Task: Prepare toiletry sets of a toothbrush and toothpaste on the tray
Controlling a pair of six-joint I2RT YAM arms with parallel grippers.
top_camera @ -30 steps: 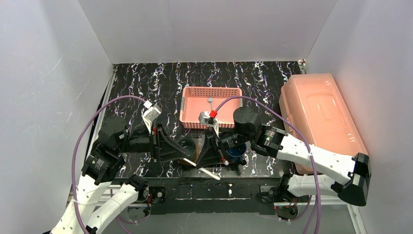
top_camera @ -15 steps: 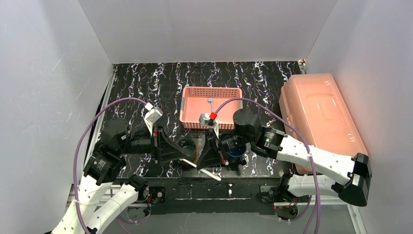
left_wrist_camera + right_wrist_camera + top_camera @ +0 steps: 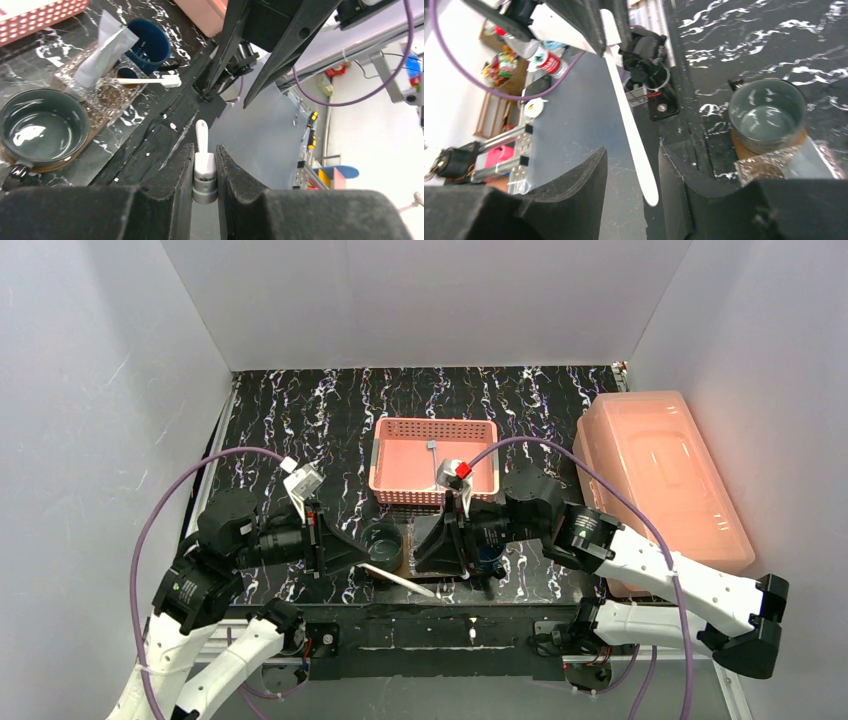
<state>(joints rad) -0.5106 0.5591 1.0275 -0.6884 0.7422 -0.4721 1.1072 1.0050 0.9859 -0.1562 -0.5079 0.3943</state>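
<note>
Tray (image 3: pixel 80 145) of dark brown wood lies flat on the black marbled table (image 3: pixel 30 55) in the left wrist view. A round gray cup (image 3: pixel 42 125), shiny inside, sits on one end of it. A flat silver toothpaste tube (image 3: pixel 102 52) rests on it with its wide end by a dark blue cup (image 3: pixel 148 44). A thin white toothbrush (image 3: pixel 145 80) lies beside the tube. The left gripper (image 3: pixel 204 150) is squeezed tight on a second toothbrush (image 3: pixel 202 162), white and smooth, out past the table edge. The right gripper (image 3: pixel 227 97) hangs near, its two long black fingers apart.

In the right wrist view, the right gripper's thick black fingers stand open. The long white handle of the second toothbrush runs down between them, and neither finger presses it. The gray cup sits on the tray's brown edge.

From above, both grippers meet high above the near edge of the table. The tray is between them and mostly hidden. A pink basket (image 3: pixel 435 460) full of little holes sits behind. A big pink box (image 3: pixel 655 480) with a lid is at the right.
</note>
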